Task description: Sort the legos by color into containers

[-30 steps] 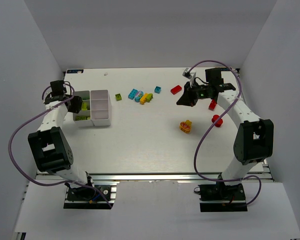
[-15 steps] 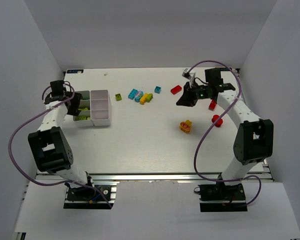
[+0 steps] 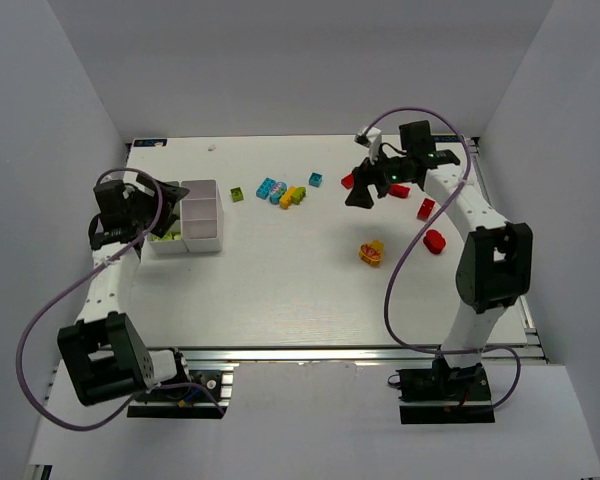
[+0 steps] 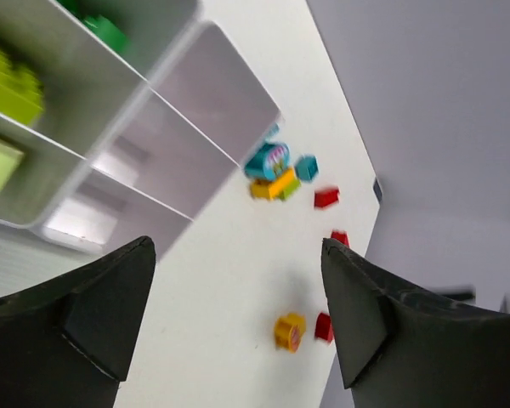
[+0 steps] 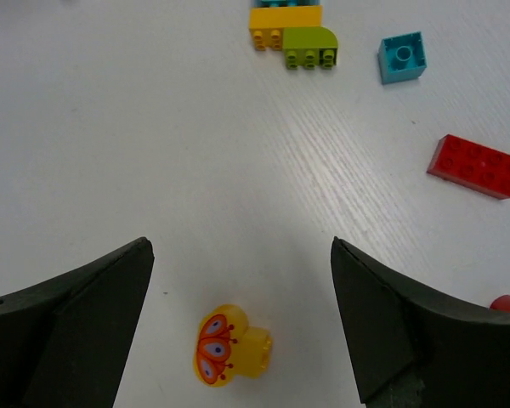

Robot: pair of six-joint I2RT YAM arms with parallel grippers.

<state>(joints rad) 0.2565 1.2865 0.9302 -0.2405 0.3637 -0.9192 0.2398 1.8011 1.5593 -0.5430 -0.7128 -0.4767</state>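
The containers are a white tray point(image 3: 202, 215) of square compartments at the left. Lime legos point(image 4: 8, 85) and a green one point(image 4: 106, 30) lie in its compartments. My left gripper point(image 3: 158, 200) hangs open over the tray's left side, its jaws point(image 4: 238, 314) empty. Loose legos lie mid-table: cyan point(image 3: 267, 187), yellow point(image 5: 268, 25), lime point(image 5: 310, 47), cyan point(image 5: 402, 58), red point(image 5: 476, 166). A yellow butterfly brick point(image 5: 229, 344) sits on the table below my open right gripper point(image 5: 238, 319), which is raised near the back point(image 3: 360, 195) and holds nothing.
More red bricks point(image 3: 425, 208) point(image 3: 435, 241) lie near the right arm, and one point(image 3: 398, 190) sits under it. A lone lime brick point(image 3: 237, 194) lies right of the tray. White walls close in the table on three sides.
The right gripper has gone from shut to open, and the left has opened wider. The right gripper moved slightly toward the back, and a red brick now shows under that arm. The left arm rose over the tray's left side.
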